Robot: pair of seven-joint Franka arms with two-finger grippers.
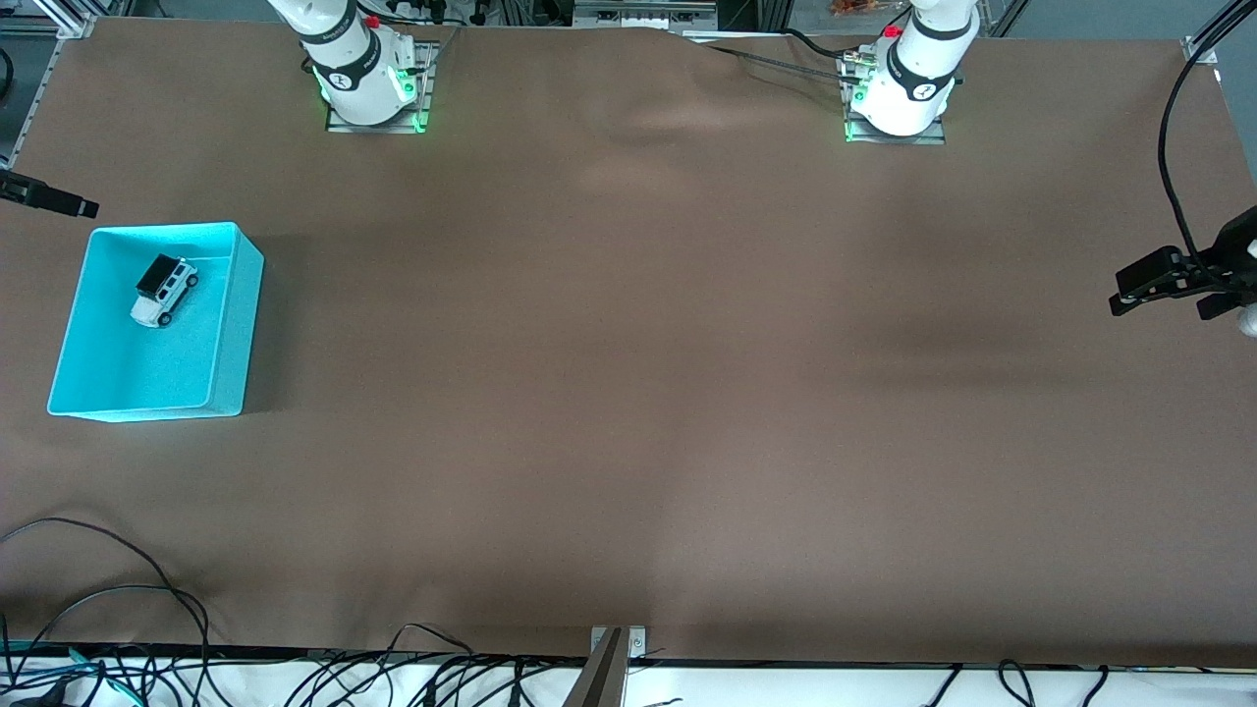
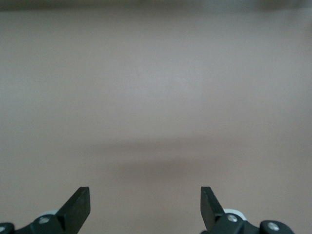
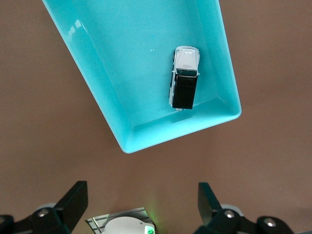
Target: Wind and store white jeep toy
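- White jeep toy (image 1: 164, 290), front view: I count one, upright on its wheels inside the single turquoise bin (image 1: 228, 324) at the right arm's end of the table (image 1: 628, 393), toward the bin's wall farther from the camera. Broad bare brown surface runs from the bin to the left arm's end.
- Left wrist view: my left gripper (image 2: 145, 204) hangs over bare table, jaws wide apart, holding nothing.
- Right wrist view: my right gripper (image 3: 143, 201) hovers high over the table just beside the bin, jaws spread wide, empty; the jeep sits near one bin corner.
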